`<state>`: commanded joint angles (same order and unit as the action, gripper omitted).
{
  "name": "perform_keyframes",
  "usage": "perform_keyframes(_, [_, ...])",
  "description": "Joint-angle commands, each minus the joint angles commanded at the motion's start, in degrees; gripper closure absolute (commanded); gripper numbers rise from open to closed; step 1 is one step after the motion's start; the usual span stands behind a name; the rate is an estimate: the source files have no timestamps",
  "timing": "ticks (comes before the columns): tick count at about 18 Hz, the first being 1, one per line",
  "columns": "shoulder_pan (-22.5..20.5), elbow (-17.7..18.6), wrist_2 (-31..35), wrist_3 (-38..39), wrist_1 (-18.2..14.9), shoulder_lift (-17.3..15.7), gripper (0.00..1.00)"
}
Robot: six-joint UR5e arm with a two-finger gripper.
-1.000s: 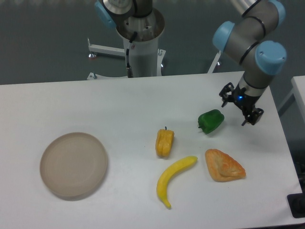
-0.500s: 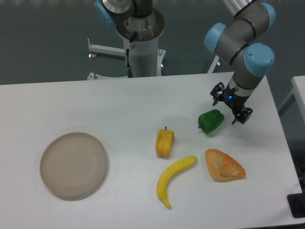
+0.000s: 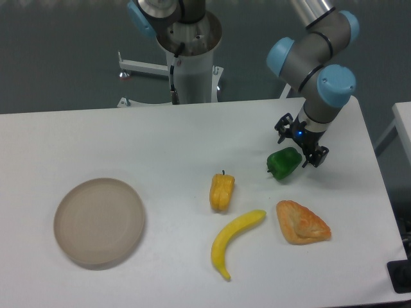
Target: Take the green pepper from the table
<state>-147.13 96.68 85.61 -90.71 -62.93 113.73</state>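
Just above the green pepper (image 3: 284, 163) on the table (image 3: 128, 141), the claw (image 3: 300, 144), fingers spread apart.

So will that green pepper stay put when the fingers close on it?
The green pepper is lumpy and rounded, so it may roll or twist aside. Its skin looks glossy, so probably slippery. It lies free on the table, the open gripper just above.
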Motion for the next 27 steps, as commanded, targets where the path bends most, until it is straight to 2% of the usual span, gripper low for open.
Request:
perform_keyframes(5, [0.1,-0.4,-0.5,2.1,0.2,0.0,0.02])
perform_keyframes(9, [0.0,-0.6,-0.5,2.1,0.2,0.0,0.48])
perform_keyframes(10, [-0.1,-0.7,-0.5,2.1,0.2,0.0,0.56])
perform_keyframes(12, [-0.1,-0.9,-0.5,2.2,0.2,0.1,0.64])
perform_keyframes(15, [-0.2,-1.8,-0.6,2.3,0.1,0.0,0.65])
perform_keyframes(20, [0.1,-6.0,-0.6,2.3,-0.2,0.0,0.67])
perform_keyframes(24, [3.7,-11.9,0.3,1.9,-1.9,1.1,0.67])
perform_keyframes(27, [5.6,-16.0,-0.1,1.9,-2.0,2.2,0.67])
